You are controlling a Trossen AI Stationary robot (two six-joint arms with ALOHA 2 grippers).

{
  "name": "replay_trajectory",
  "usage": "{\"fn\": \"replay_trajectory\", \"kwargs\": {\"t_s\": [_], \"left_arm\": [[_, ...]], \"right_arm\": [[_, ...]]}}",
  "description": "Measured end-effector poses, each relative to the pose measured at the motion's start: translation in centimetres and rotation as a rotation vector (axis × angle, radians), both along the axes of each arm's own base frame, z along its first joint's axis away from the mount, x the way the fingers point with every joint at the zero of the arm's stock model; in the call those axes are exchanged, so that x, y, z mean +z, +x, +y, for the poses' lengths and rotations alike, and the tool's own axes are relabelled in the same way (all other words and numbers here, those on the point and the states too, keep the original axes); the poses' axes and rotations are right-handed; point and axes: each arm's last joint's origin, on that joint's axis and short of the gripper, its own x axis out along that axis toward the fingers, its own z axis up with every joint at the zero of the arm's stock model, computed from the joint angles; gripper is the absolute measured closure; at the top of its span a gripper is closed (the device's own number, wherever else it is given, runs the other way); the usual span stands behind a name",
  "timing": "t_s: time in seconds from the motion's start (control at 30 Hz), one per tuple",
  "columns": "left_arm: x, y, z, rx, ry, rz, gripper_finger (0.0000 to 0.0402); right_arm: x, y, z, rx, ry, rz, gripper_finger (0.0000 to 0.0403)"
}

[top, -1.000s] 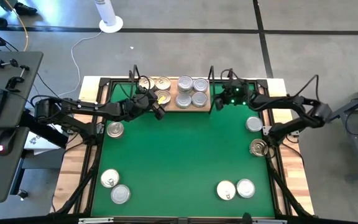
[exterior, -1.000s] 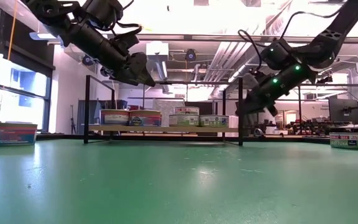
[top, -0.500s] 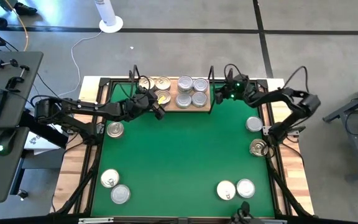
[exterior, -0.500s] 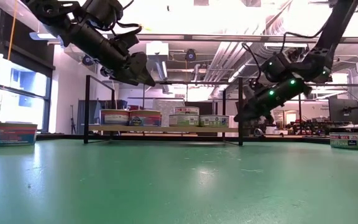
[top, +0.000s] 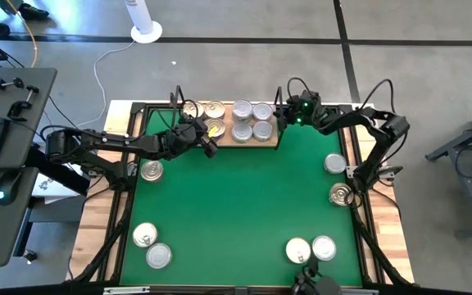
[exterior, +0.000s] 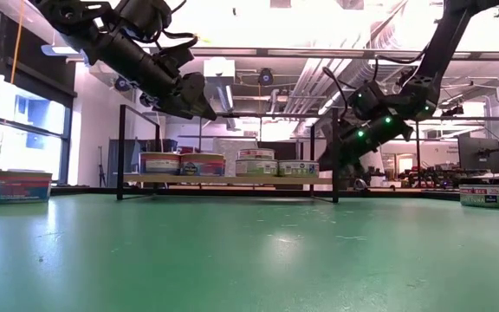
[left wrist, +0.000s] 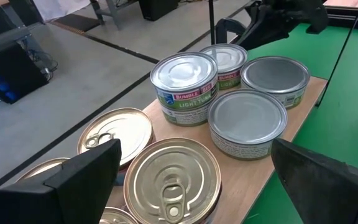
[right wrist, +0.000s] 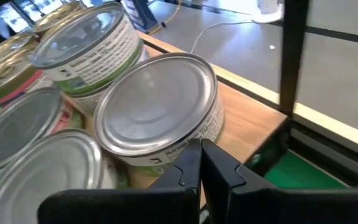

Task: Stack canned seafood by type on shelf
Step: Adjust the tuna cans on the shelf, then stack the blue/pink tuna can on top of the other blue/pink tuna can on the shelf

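Shelf (top: pixel 228 133) at far edge of green mat (top: pixel 240 205), centred, black uprights at both ends. Left half of shelf: gold-lidded tins (left wrist: pixel 173 171). Right half: silver-lidded tins (left wrist: pixel 247 118) in a block of four, one spot (left wrist: pixel 185 78) stacked two high.

Left claw (top: pixel 209 147) hovering above mat just near of shelf's left half, over the gold tins' edge. Fingers (left wrist: pixel 89 171) spread wide, nothing between them. Low view: claw (exterior: pixel 199 104) raised, angled down toward shelf, clear of tins.

Right claw (top: pixel 280 115) at shelf's right end, beside the upright. Fingers (right wrist: pixel 197 165) pressed together, nothing held; tips just beside the side wall of the rightmost silver tin (right wrist: pixel 157 115), contact not resolvable. Low view: claw (exterior: pixel 329 160) low, at height of shelf's right upright.

Loose tins on mat, well apart from shelf:
- one at left edge (top: pixel 152 170), beside left arm
- two at near left (top: pixel 152 246), close together
- two at near right (top: pixel 310 248), touching or nearly so
- two along right edge (top: pixel 335 163), (top: pixel 341 194), the nearer one beside right arm's base

Low view: shelf tins (exterior: pixel 228 164) in a row on board, labels facing camera; one loose tin at far left (exterior: pixel 14 186), one at far right (exterior: pixel 492 194).

Wooden desk (top: pixel 388 238) showing as border around mat.
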Motion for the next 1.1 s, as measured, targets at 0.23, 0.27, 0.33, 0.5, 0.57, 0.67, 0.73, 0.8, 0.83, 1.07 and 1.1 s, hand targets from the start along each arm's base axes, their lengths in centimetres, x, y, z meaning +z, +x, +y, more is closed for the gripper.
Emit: {"fn": "replay_trajectory", "kwargs": {"t_s": [0.23, 0.27, 0.33, 0.5, 0.57, 0.67, 0.73, 0.8, 0.83, 1.07, 1.1], "left_arm": [[0.0, 0.0, 0.0, 0.0, 0.0, 0.0, 0.0003], [0.0, 0.0, 0.0, 0.0, 0.0, 0.0, 0.0003], [0.0, 0.0, 0.0, 0.0, 0.0, 0.0, 0.0003], [0.0, 0.0, 0.0, 0.0, -0.001, 0.003, 0.0003], [0.0, 0.0, 0.0, 0.0, -0.001, 0.004, 0.0003], [0.0, 0.0, 0.0, 0.0, -0.002, 0.003, 0.0003], [0.0, 0.0, 0.0, 0.004, -0.008, -0.003, 0.0003], [0.0, 0.0, 0.0, 0.013, -0.023, -0.019, 0.0003], [0.0, 0.0, 0.0, 0.018, -0.032, -0.029, 0.0003], [0.0, 0.4, -1.5, -0.029, -0.059, -0.061, 0.0003], [0.1, 0.6, -2.2, -0.043, -0.05, -0.064, 0.0003]], "right_arm": [[0.1, 0.0, 0.0, 0.003, -0.011, -0.01, 0.0403], [0.2, 0.0, -0.1, 0.001, -0.012, -0.011, 0.0403], [0.5, -0.2, -0.2, -0.009, -0.019, -0.015, 0.0403], [2.3, -2.0, -0.2, -0.117, -0.039, 0.087, 0.0403], [3.4, -2.8, 0.5, -0.181, -0.071, 0.187, 0.0403], [5.7, -3.9, 2.6, -0.253, -0.123, 0.341, 0.0403], [7.2, -4.5, 4.7, -0.263, -0.144, 0.415, 0.0403], [8.6, -4.8, 7.0, -0.259, -0.151, 0.457, 0.0403], [9.1, -5.0, 8.3, -0.251, -0.144, 0.471, 0.0403], [10.0, -5.7, 16.6, -0.134, 0.008, 0.51, 0.0403], [10.0, -5.6, 17.6, -0.112, 0.033, 0.504, 0.0403]]}}
